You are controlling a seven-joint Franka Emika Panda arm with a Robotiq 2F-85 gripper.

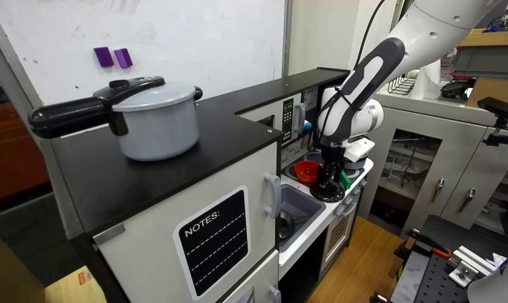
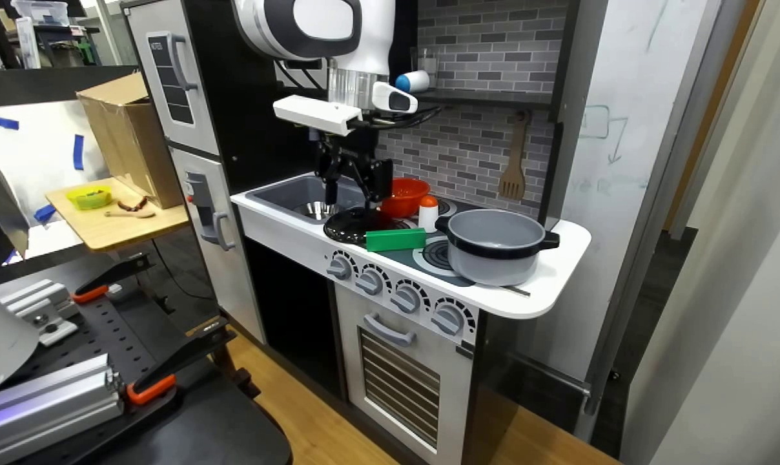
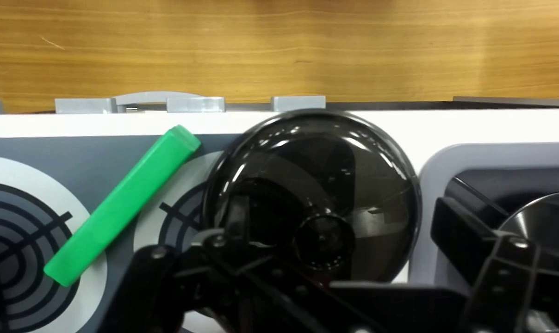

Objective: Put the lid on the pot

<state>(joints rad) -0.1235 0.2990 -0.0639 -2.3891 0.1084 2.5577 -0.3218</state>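
The lid is black, round and glossy with a knob. It lies on the counter at the front between sink and burners, in both exterior views (image 1: 326, 195) (image 2: 346, 227) and the wrist view (image 3: 307, 152). The small grey pot (image 2: 493, 248) with black rim and side handles stands uncovered at the stove's right end. It is partly hidden behind the wrist in an exterior view (image 1: 355, 163). My gripper (image 2: 356, 195) is just above the lid, fingers apart. In the wrist view the gripper (image 3: 349, 217) has the knob between its fingers, nearer the left one, with no visible grip.
A green block (image 3: 122, 206) lies beside the lid. A red bowl (image 2: 405, 197) stands behind it, and a white shaker with orange top (image 2: 428, 216) stands between bowl and pot. A metal bowl (image 1: 286, 225) is in the sink (image 1: 306, 204). A shelf (image 2: 487, 97) overhangs the back.
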